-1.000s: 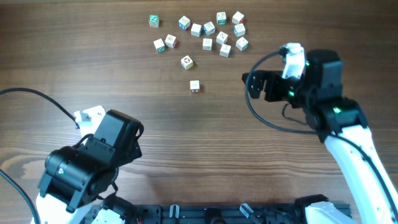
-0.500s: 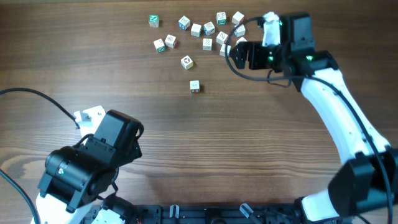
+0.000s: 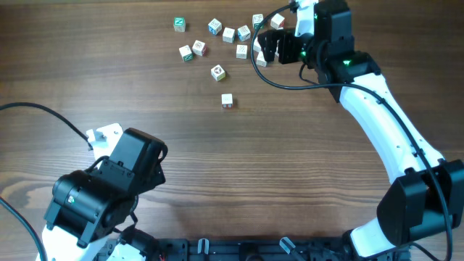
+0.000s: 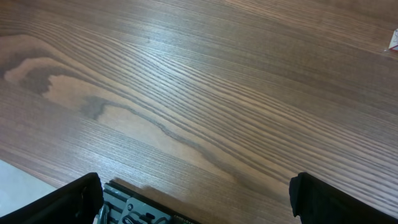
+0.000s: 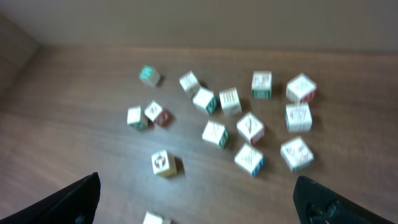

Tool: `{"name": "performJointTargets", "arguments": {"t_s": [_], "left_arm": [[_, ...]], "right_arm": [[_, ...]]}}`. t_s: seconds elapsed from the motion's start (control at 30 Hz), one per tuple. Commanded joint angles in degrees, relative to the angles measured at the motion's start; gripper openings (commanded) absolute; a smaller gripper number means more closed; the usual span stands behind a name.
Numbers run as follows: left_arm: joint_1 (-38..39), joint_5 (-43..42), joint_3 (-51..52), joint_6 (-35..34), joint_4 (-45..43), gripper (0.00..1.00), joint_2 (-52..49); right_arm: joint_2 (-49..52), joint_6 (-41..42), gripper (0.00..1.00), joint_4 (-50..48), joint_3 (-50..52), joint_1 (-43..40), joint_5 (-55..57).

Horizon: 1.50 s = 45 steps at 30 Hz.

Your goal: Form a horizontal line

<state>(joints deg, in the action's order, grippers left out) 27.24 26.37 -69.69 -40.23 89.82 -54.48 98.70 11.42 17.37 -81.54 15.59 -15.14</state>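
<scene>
Several small white lettered cubes (image 3: 229,34) lie scattered at the far middle of the wooden table, with gaps between them; no horizontal line shows among them. Two cubes sit apart, nearer the middle: one (image 3: 217,72) and a lone one (image 3: 227,100). My right gripper (image 3: 264,48) hovers open over the right side of the cluster and hides some cubes. In the right wrist view the cubes (image 5: 214,133) spread out ahead of the open right gripper (image 5: 199,200), nothing between its fingers. The left gripper (image 4: 199,202) is open over bare wood, far from the cubes.
The left arm (image 3: 109,188) is folded at the near left, with a black cable (image 3: 51,114) looping across the table beside it. A rail (image 4: 134,208) runs along the near edge. One cube corner (image 4: 393,41) shows at the right edge of the left wrist view.
The right arm has swung up and to the left, from the right of the table to over the right side of the cube cluster. The left arm and the cubes have not moved.
</scene>
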Motion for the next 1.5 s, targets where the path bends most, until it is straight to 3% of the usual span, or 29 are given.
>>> {"name": "performJointTargets", "arguments": {"t_s": [0.0,0.6,0.77,0.97,1.47], "left_arm": [[-0.4,0.9,0.3,-1.2,0.0,1.00,0.1],[-0.4,0.9,0.3,-1.2,0.0,1.00,0.1],[-0.4,0.9,0.3,-1.2,0.0,1.00,0.1],[-0.4,0.9,0.3,-1.2,0.0,1.00,0.1],[-0.4,0.9,0.3,-1.2,0.0,1.00,0.1]], "right_arm": [[2.1,0.7,1.00,-1.7,-1.5,0.4,2.2],[26.5,-8.9,0.99,-2.7,-18.2,1.8,8.0],[31.1,-9.9,0.79,-6.4,-18.4,1.8,7.8],[34.3,-10.3,0.65,-9.2,-18.4,1.8,5.8],[38.8,-11.9,0.64,-15.0,-18.4,2.0,4.6]]}}
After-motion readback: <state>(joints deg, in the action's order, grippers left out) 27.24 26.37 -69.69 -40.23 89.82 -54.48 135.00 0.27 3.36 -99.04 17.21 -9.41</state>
